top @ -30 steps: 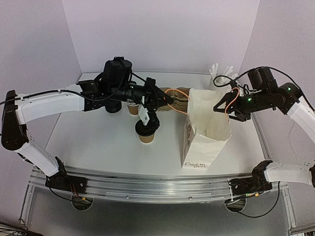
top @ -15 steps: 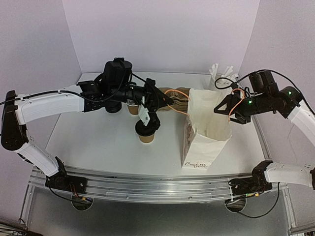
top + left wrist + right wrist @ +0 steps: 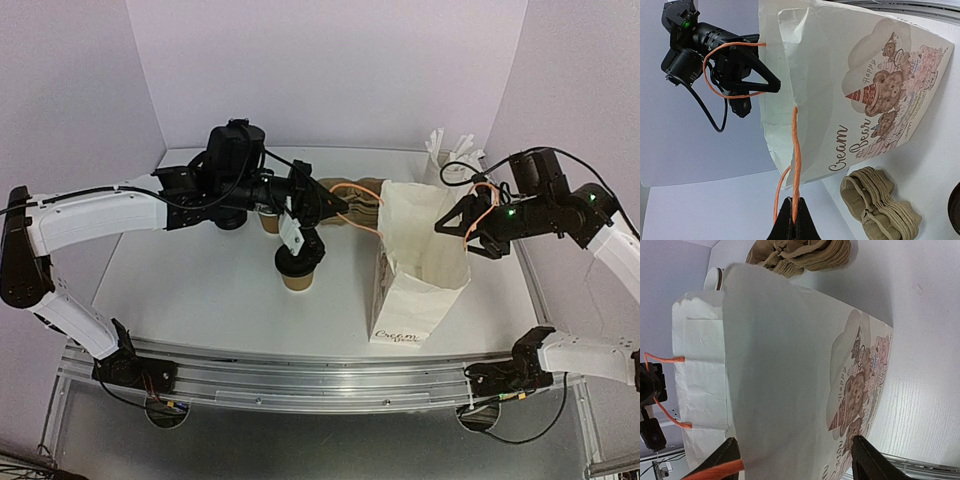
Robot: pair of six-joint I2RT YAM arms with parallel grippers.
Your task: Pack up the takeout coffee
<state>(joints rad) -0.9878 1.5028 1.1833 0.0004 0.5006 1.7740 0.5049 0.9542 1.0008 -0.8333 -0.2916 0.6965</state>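
As the overhead camera shows it, the left gripper [image 3: 343, 208] has its jaws pressed together on one orange cord handle [image 3: 358, 182] of the white paper bag [image 3: 425, 275], which stands upright just beyond the fingertips. The takeout coffee [image 3: 296, 272], a brown cup under a black lid, stands on the table [image 3: 200, 285] on the base side of the left jaws. It is apart from them and outside the bag. The right gripper [image 3: 452, 232] is at the bag's opposite rim with its jaws spread, and the second orange handle [image 3: 465, 215] is looped about it.

From the left wrist, the fingertips [image 3: 794, 222] pinch the cord [image 3: 796, 165], which runs straight ahead from them to the bag's rim. A stack of brown pulp carriers [image 3: 880, 202] lies just right of the jaws.

From the right wrist, the two fingers [image 3: 722, 460] stand wide apart with the bag's printed side [image 3: 855, 390] between them, and orange cord lies across the left finger.
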